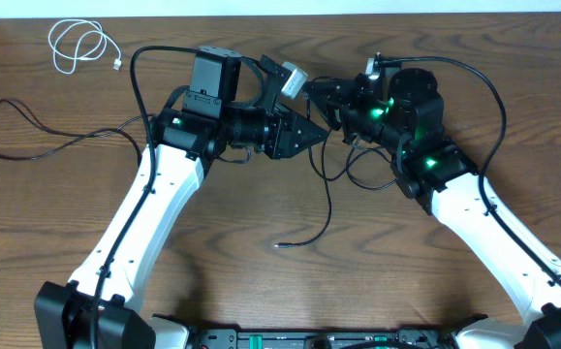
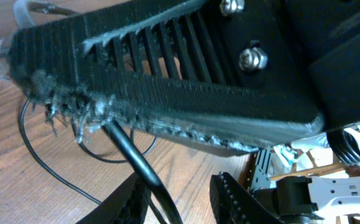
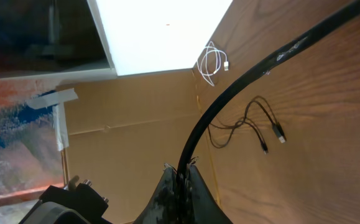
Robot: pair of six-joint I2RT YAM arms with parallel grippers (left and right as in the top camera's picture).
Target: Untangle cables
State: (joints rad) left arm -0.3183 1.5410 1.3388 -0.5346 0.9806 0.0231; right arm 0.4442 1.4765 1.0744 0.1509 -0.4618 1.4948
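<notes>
The right gripper is pinching a black cable between closed fingers, anchoring it. The left gripper is facing it tip to tip, its jaws standing partway apart around the same cable. I cannot tell whether they are biting it, since the left wrist view is blurred there.

To do this step well, the left should be taking hold just beside the right's pinch. The two should then be drawing apart slowly, high over the table, so the strand is sliding free rather than tightening.

The free plug end is lying loose below the grippers. Further out, another black cable is looping at the far left and the white cable is sitting coiled in the far corner, both well apart. The thicker robot wire arching beside the right wrist is probably posing the main snag risk.
</notes>
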